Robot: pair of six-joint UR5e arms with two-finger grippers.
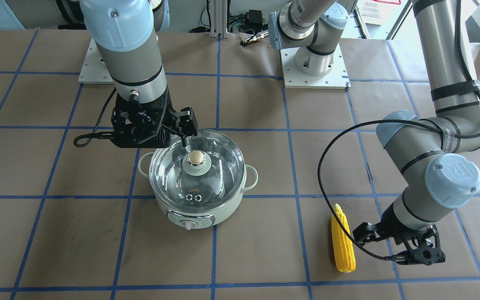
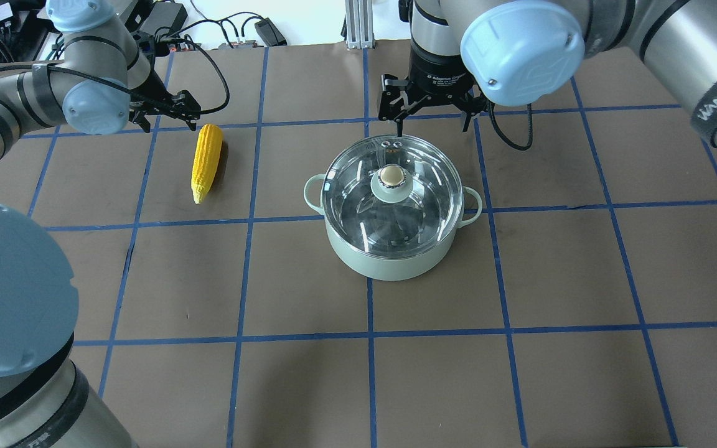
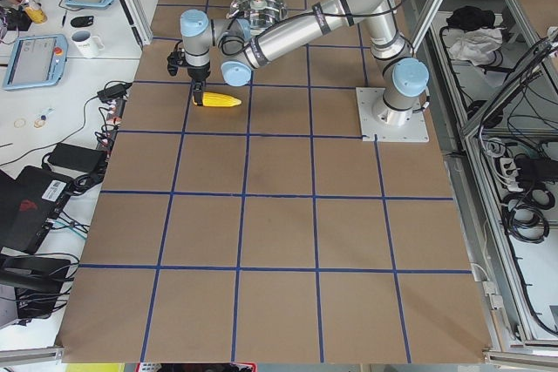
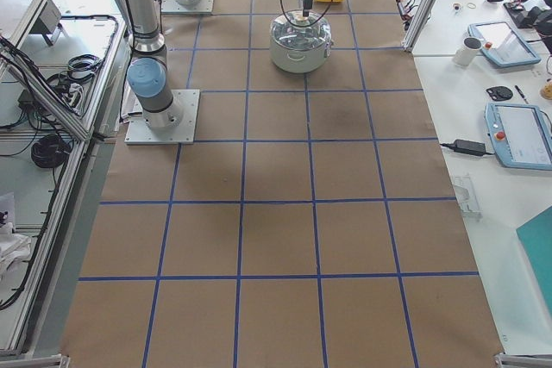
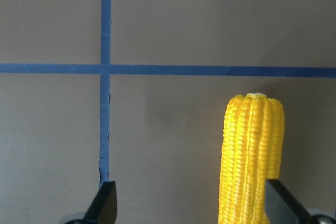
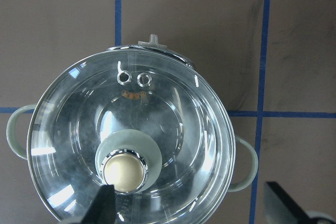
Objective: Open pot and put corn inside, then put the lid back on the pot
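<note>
The pale mint-green pot (image 1: 198,210) stands mid-table with the clear glass lid (image 1: 219,166) on it, beige knob (image 1: 196,157) at the centre. My right gripper (image 1: 177,139) hangs open a little above the lid. In the right wrist view (image 6: 191,192) the knob (image 6: 124,170) sits near one finger, off-centre. The yellow corn (image 1: 343,243) lies on the table apart from the pot. My left gripper (image 2: 189,112) is open at the corn's blunt end. In the left wrist view (image 5: 191,192) the corn (image 5: 252,156) lies between the fingers, close to one of them.
Brown paper with a blue tape grid covers the table (image 2: 433,373). The arm bases stand on white plates (image 1: 315,77) at the robot's side. A black cable loop (image 1: 82,141) hangs beside the right wrist. The pot's side handles (image 2: 473,205) stick out.
</note>
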